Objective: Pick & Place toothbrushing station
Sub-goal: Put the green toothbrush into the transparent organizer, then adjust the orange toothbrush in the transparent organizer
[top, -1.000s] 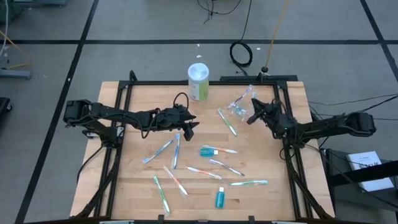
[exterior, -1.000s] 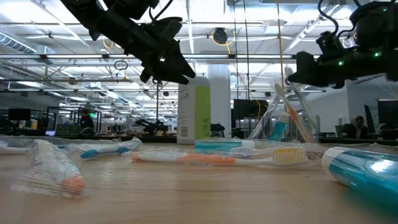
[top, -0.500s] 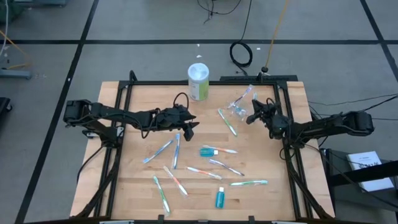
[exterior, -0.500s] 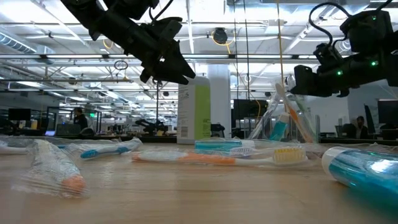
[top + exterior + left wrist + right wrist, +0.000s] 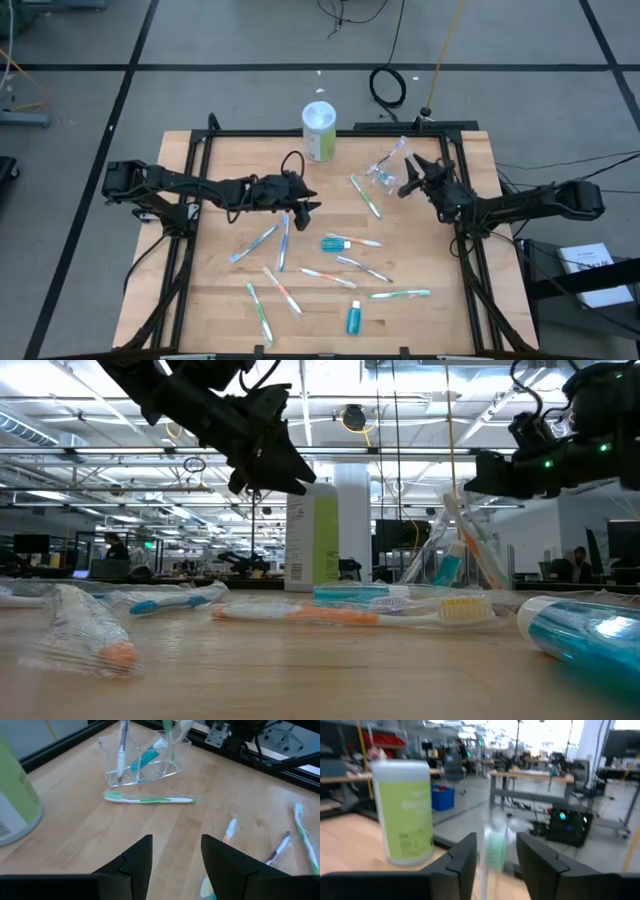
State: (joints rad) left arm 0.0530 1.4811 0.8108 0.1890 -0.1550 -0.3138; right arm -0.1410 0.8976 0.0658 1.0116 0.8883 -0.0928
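- High view: clear plastic cup (image 5: 383,172) stands at the far right of the worktop (image 5: 230,300), already holding a few brushes and a teal tube. Loose toothbrushes lie scattered over the middle and near part.
- Right gripper (image 5: 412,178) hangs just beside the cup, on its right. Right wrist view shows its fingers (image 5: 462,862) parted, with a blurred green-handled brush standing in the gap; whether they touch it cannot be told.
- Left gripper (image 5: 305,207) hovers over mid-worktop, fingers (image 5: 135,865) spread and empty.
- Green toothbrush (image 5: 366,195) lies just near of the cup, long axis running far-left to near-right. It sits between the two grippers, nearer the right one.
- White-and-blue toothbrush (image 5: 283,241) lies just near and left of the left gripper, long axis running near to far. Judged the left arm's likeliest pick.
- Teal toothpaste tube (image 5: 334,243) lies near centre; another tube (image 5: 353,319) sits at the near edge.
- White-and-green canister (image 5: 319,130) stands at the far edge, apart.
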